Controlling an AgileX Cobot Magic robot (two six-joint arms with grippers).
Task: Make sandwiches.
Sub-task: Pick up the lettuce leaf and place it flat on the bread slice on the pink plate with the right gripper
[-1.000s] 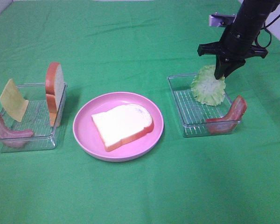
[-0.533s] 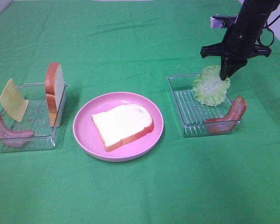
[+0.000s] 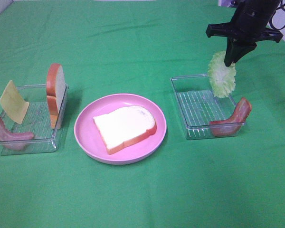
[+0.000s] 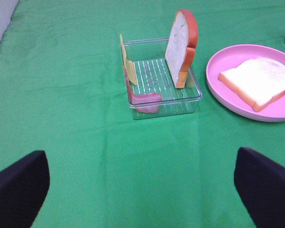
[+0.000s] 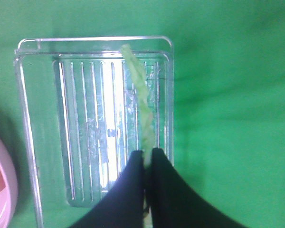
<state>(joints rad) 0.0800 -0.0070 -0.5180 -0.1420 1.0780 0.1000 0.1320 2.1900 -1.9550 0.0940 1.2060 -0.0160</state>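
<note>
White bread slice on round pink plate, centre; left clear plastic tray holds upright bread slice, yellow cheese square, reddish bacon strip; right clear plastic tray holds second bacon strip, green lettuce leaf above.

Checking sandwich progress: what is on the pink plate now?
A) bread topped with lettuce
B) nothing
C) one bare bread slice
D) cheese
C: a lone bread slice lies flat on the plate, while the lettuce hangs in the right gripper over the tray.

We see bare green cloth before and beyond the pink plate; left tray, with upright bread slice, and right tray flank it.
</note>
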